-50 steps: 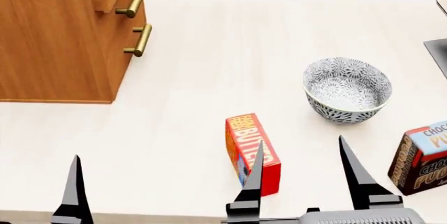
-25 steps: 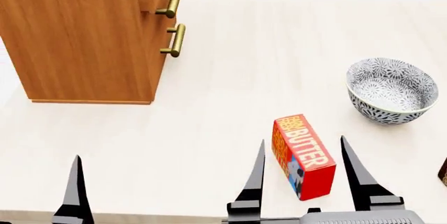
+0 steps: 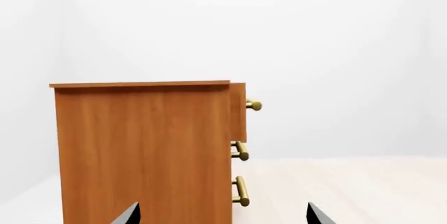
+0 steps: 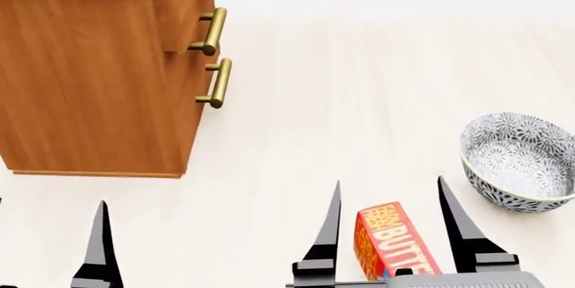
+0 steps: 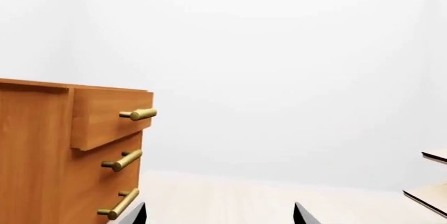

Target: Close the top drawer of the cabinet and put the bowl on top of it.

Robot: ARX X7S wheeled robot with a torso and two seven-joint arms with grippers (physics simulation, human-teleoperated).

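We see the cabinet (image 4: 90, 79) standing on the pale tabletop (image 4: 359, 86). Its top drawer (image 5: 112, 116) sticks out a little past the two below it. The bowl (image 4: 519, 161) sits on the tabletop, well apart from the cabinet. A red butter box (image 4: 395, 241) lies near the bowl. Our right gripper (image 4: 388, 224) has its jaws spread wide, holding nothing. Our left gripper (image 3: 222, 216) is the same.
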